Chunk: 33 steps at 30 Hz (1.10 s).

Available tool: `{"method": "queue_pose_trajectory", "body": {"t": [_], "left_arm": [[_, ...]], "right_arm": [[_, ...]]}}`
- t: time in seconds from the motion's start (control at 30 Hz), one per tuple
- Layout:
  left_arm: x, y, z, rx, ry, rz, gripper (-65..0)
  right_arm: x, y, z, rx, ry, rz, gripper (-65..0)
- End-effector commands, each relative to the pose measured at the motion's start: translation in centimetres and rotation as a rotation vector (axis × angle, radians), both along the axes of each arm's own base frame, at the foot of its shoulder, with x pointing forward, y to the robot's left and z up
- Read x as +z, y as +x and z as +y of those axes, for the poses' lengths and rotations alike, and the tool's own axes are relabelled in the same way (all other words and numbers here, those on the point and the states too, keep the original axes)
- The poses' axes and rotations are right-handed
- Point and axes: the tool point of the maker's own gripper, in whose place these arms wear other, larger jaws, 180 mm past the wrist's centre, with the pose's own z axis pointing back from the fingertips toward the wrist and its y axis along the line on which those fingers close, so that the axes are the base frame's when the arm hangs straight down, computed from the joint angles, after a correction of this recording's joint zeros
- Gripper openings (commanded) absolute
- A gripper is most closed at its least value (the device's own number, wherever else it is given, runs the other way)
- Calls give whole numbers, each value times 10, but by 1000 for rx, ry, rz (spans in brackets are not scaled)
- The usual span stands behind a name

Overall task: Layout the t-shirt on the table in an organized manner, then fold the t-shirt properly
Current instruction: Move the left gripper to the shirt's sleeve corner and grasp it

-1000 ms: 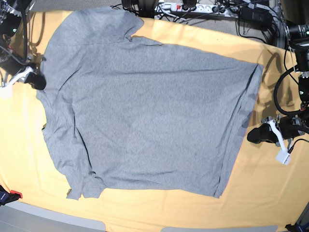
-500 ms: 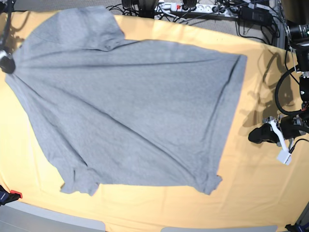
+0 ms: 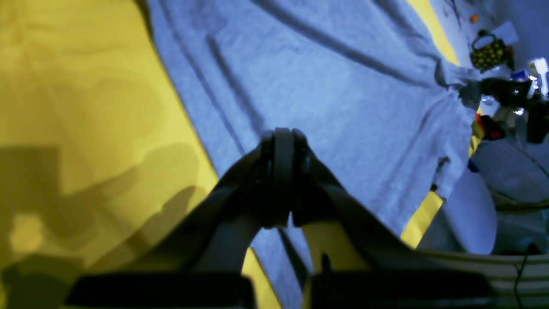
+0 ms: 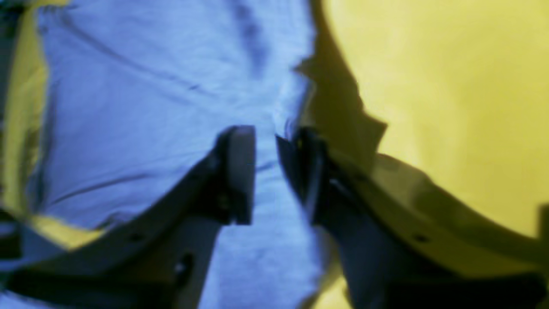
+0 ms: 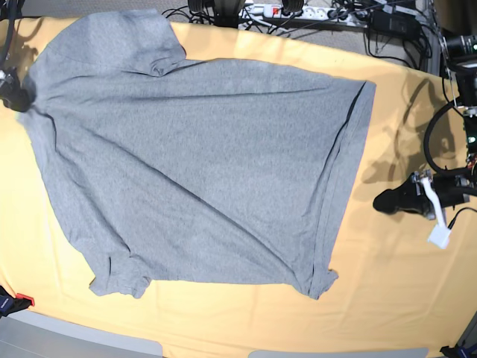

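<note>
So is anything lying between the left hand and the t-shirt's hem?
Nothing visible. In the base view only bare table separates the left hand from the hem of the t-shirt. Its jaws are pressed together with nothing in them, and no other object lies in that gap.

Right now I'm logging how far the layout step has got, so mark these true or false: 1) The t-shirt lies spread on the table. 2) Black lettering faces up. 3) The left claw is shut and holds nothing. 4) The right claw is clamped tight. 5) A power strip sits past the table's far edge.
1) True: the t-shirt lies spread on the table.
2) False: only plain grey fabric shows.
3) True: the left claw is shut, off the shirt's hem.
4) False: the right claw shows a gap between its jaws, over the shirt's edge.
5) True: a power strip lies there.
</note>
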Motion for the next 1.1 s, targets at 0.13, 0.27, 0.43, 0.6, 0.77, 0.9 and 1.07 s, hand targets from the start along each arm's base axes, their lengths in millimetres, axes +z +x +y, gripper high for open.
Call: {"method": "queue_pose_trajectory", "body": {"t": [0.13, 0.27, 0.43, 0.6, 0.77, 0.9, 1.07], "left_arm": [[19, -7, 22, 66, -15, -73, -650], [16, -31, 34, 106, 5, -84, -650], [2, -73, 34, 109, 51, -62, -650], [-19, -111, 29, 109, 67, 10, -650], [-46, -132, 20, 133, 40, 89, -420], [-77, -146, 21, 183, 101, 196, -223], [-90, -151, 18, 210, 111, 239, -223]], "right_arm": [[19, 8, -4, 12, -20, -64, -423], [19, 8, -4, 12, -20, -64, -423], [19, 8, -4, 12, -20, -64, -423], [19, 8, -4, 12, -20, -64, -423], [19, 8, -4, 12, -20, -64, -423], [19, 8, -4, 12, -20, -64, -423], [19, 8, -4, 12, -20, -64, -423]]}}
